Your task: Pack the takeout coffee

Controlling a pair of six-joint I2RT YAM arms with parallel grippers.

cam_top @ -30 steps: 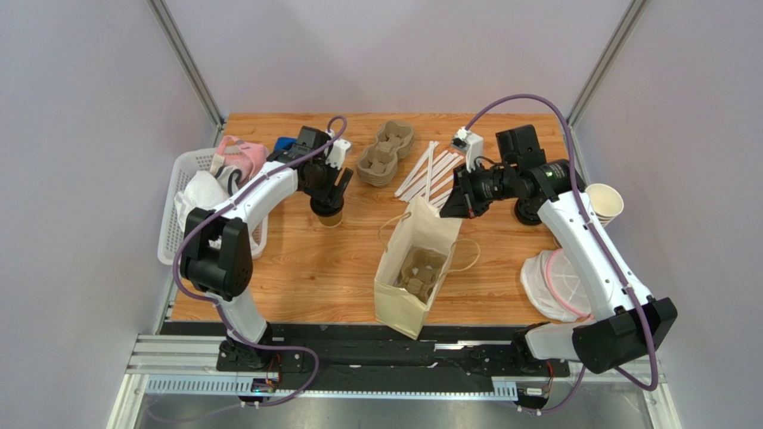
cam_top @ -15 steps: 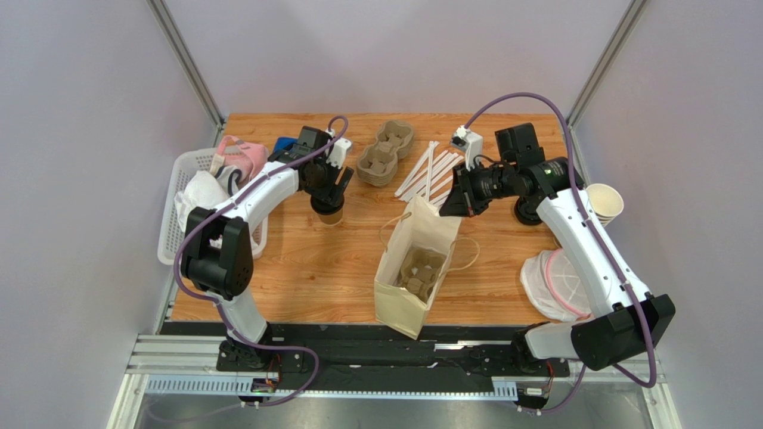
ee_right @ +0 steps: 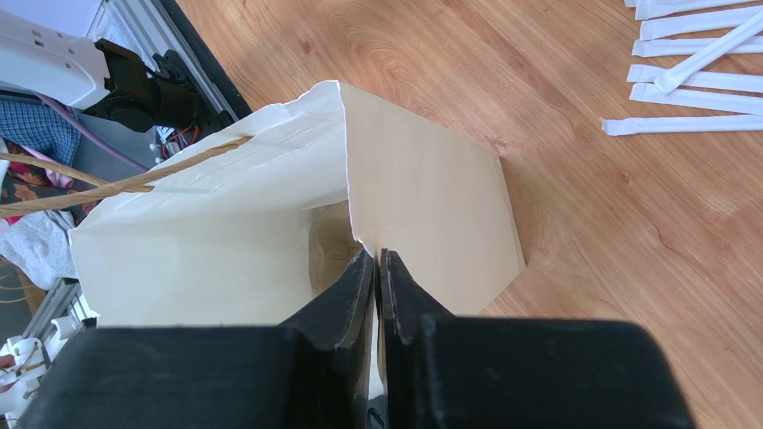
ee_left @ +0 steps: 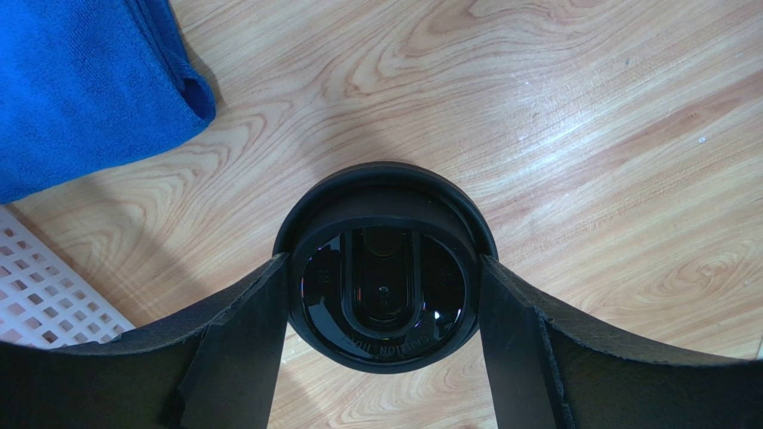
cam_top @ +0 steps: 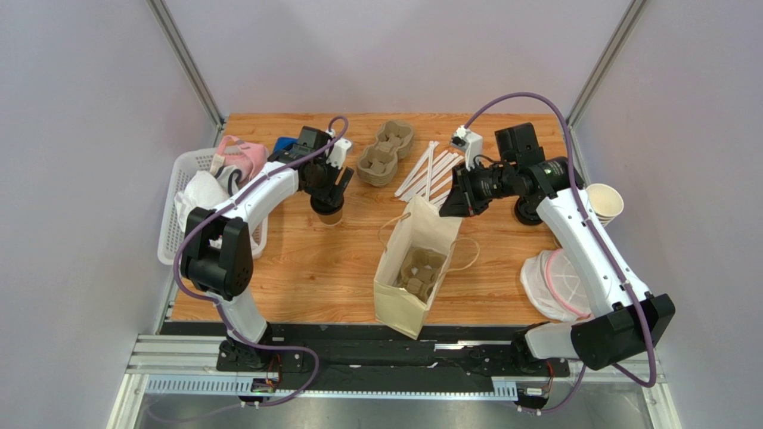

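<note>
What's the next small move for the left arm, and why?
Probably lift the takeout coffee with the left gripper: the jaws already grip it, and it stands on the table. The right gripper pinches the paper bag rim, mouth open.

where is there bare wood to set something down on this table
Bare wood lies between the white plastic basket and the open cream paper bag, nearer than the black-lidded tan paper cup. A narrower strip separates bag and white mesh pouch. The back is crowded: pulp carriers, wrapped straws.
</note>
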